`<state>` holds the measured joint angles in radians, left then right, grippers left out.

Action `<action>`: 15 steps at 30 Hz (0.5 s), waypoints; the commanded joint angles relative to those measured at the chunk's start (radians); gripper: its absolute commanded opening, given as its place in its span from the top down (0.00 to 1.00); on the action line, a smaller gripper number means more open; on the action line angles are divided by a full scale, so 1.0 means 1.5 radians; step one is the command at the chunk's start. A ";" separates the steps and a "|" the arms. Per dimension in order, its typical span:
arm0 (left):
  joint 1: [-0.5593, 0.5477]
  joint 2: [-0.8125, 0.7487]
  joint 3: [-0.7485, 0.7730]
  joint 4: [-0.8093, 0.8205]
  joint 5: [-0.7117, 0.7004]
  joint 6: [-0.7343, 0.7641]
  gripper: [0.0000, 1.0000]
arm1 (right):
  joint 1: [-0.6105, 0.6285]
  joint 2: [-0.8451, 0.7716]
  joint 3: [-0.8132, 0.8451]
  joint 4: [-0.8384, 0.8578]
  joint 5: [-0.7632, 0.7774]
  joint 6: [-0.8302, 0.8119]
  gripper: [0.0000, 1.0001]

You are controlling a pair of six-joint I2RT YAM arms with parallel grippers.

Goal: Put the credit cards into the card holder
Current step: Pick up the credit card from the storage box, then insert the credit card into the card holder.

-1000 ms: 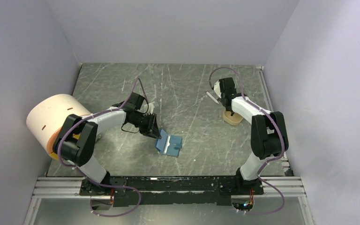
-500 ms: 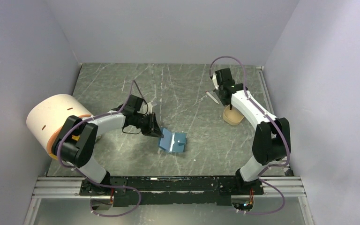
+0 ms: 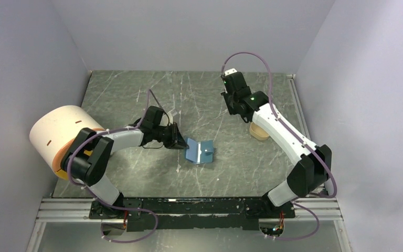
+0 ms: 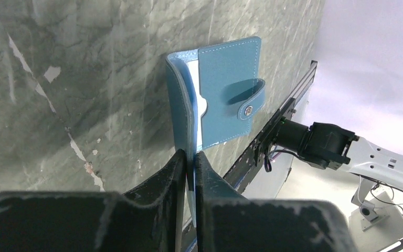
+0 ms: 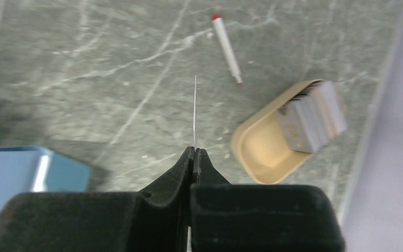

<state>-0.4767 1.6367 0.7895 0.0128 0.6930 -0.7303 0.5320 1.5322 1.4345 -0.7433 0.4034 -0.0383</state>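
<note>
- Your card holder (image 4: 225, 100) sits near the middle of the table (image 3: 136, 94), a little left of centre. It is unsnapped and partly open, and its tab hangs loose.
- The left gripper (image 4: 189, 159) is pinched down narrow on the edge of the holder's near flap and props it up. The opening step looks done to me.
- Something pale shows between the two flaps. You cannot tell from here whether it is a card already seated or just the lining.
- The right gripper (image 5: 194, 153) is clamped on one credit card (image 5: 194, 105), seen edge-on as a thin line. It hangs in the air well apart from the holder, over the far right of the table.
- I judge you are in the carry. This card is lifted but not yet lined up with a slot.
- A stack of credit cards (image 5: 315, 116) stands on edge in the tan tray (image 5: 257, 152), so most of the job looks left to do.
- A white stick with a red tip (image 5: 226, 50) lies beyond the tray, apart from it.
- A large pale cylinder (image 3: 63, 131) stands at the left edge of the table, behind the left arm.
- The holder's slots are only partly in view of the left wrist camera, so you cannot count them or see which are free.
- From the top camera the held card is too thin to pick out, and the right arm covers part of the tray.
- The right wrist view is blurred, so you cannot count the cards in the stack.
</note>
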 commanded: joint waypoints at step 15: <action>-0.021 -0.036 -0.072 0.024 -0.070 -0.010 0.71 | 0.072 -0.188 -0.433 0.441 -0.444 0.476 1.00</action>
<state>-0.5003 1.6348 0.7074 0.0544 0.6392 -0.7563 0.5995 1.2762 0.8719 -0.2863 -0.1585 0.5011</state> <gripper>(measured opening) 0.288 0.008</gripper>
